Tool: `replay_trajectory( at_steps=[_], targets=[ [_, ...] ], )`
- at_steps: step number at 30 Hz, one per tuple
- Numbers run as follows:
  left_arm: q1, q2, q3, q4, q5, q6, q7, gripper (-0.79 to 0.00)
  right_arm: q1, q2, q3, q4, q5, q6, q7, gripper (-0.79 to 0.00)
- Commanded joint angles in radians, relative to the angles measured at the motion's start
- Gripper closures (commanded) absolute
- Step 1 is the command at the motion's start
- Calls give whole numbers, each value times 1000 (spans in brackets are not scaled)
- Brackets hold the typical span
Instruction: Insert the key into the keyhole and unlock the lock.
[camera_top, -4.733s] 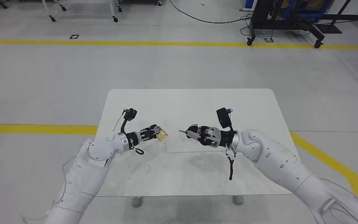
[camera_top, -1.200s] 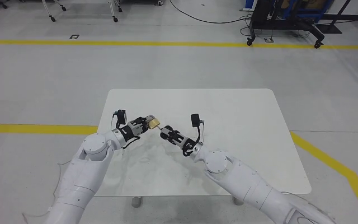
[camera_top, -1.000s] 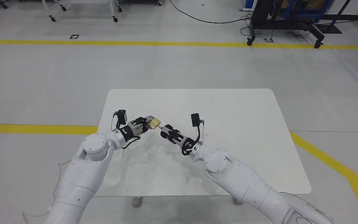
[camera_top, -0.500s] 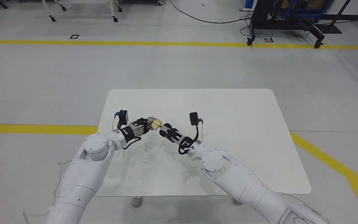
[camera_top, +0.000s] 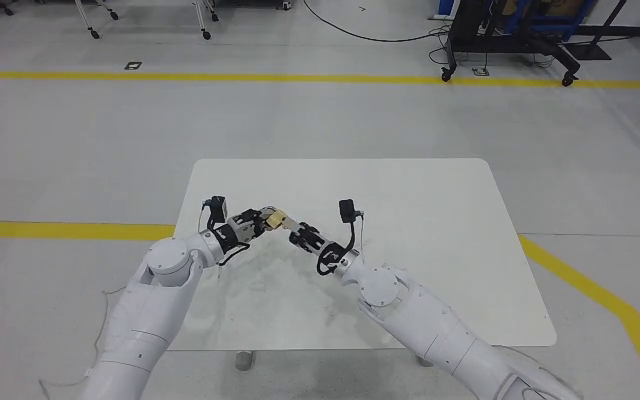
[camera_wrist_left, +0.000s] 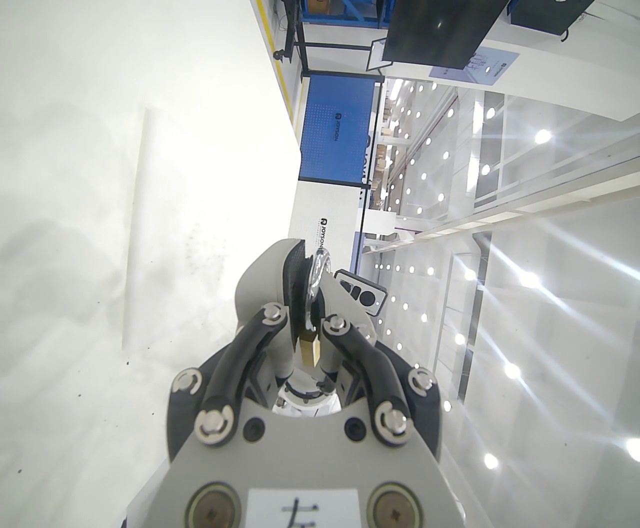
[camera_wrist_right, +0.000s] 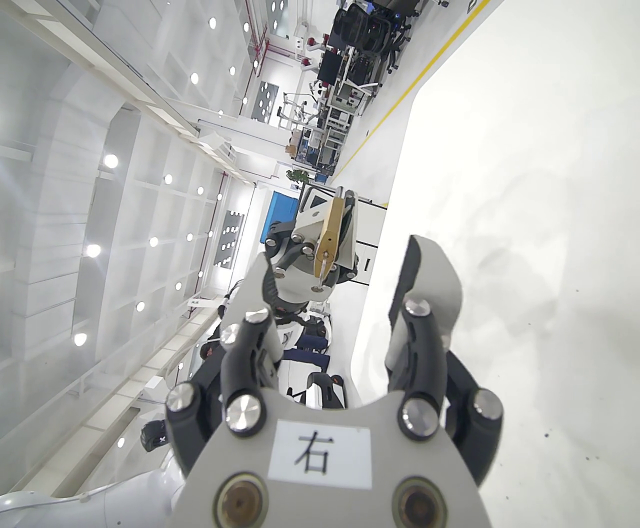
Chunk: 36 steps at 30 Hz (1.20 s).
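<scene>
My left gripper (camera_top: 262, 219) is shut on a brass padlock (camera_top: 273, 216) and holds it above the table's left part. In the left wrist view its fingers (camera_wrist_left: 295, 280) clamp the silver shackle (camera_wrist_left: 318, 270), with the brass body (camera_wrist_left: 310, 351) between them. My right gripper (camera_top: 298, 233) stands open just right of the lock, pointing at it. In the right wrist view the lock (camera_wrist_right: 331, 235) hangs just beyond the spread fingertips (camera_wrist_right: 417, 260). A small silver piece (camera_wrist_right: 325, 258) shows at the lock's near end; I cannot tell whether it is the key.
The white table (camera_top: 430, 200) lies under both arms, with its left edge near my left arm. A black cable loop (camera_top: 350, 222) hangs from my right wrist. Yellow lines (camera_top: 60, 230) run across the grey floor around the table.
Both arms have come together at the table's left part. Over the last second my right gripper barely moved and was opening next to the lock. The left gripper kept hold of the lock.
</scene>
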Motion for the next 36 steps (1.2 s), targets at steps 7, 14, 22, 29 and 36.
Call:
replay_trajectory(
  at_steps=[7,14,22,29,36],
  targets=[
    [-3,-1,-1,2,-6,1,-1,0,-8,-1,3,-11,21,-8,9,-785],
    [5,0,-18,-7,-54,-56,-44,0,-61,12,109,-38,448,-46,403,-508],
    [4,1,-15,-6,-50,-63,-74,0,-47,1,140,16,589,34,525,-292],
    [3,2,-16,-6,-50,-69,-85,0,-20,-24,131,73,627,50,529,-142],
    [2,2,-17,-5,-50,-72,-93,0,-8,-41,136,118,648,52,537,-166]
  ],
)
